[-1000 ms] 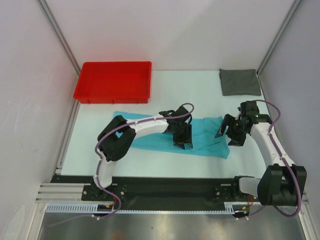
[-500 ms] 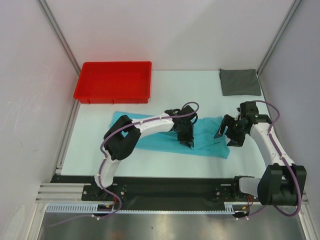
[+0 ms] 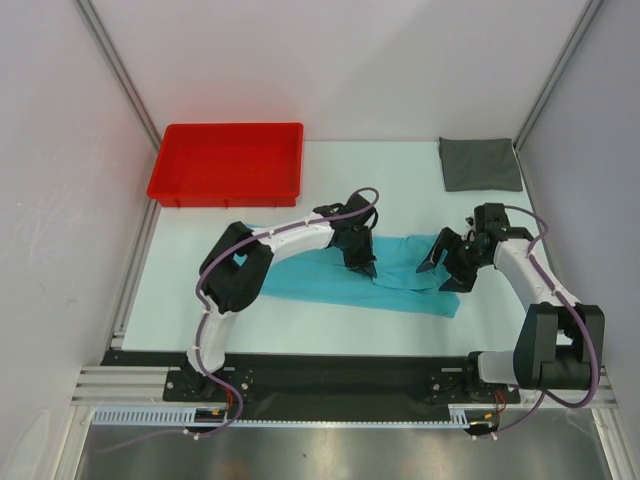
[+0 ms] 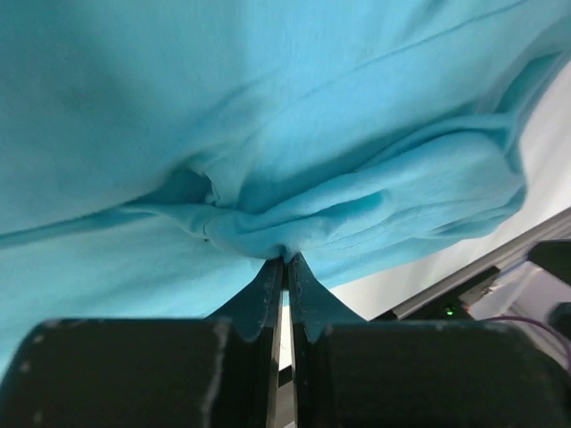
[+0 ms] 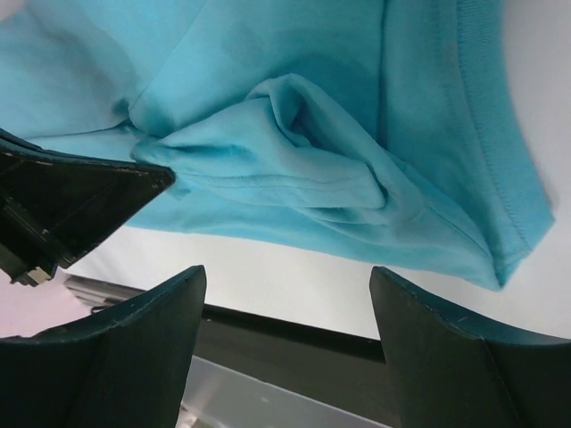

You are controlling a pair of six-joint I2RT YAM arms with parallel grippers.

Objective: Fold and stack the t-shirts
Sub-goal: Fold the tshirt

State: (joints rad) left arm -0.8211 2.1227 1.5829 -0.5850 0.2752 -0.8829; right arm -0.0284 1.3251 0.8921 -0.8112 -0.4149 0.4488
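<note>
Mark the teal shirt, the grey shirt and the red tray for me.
teal shirt (image 3: 330,280): top view, flat middle of the cloth.
grey shirt (image 3: 480,163): top view, centre of the folded rectangle.
red tray (image 3: 228,160): top view, bare floor of the tray.

Left pincer (image 4: 286,261) tight on a bunched fold of turquoise t-shirt (image 4: 268,107)

The left gripper (image 3: 361,262), pinching the bright turquoise cloth t-shirt (image 3: 300,277), has dragged its fold toward the tabletop's (image 3: 190,290) far edge. The right gripper (image 3: 447,266) has edged left.
</note>
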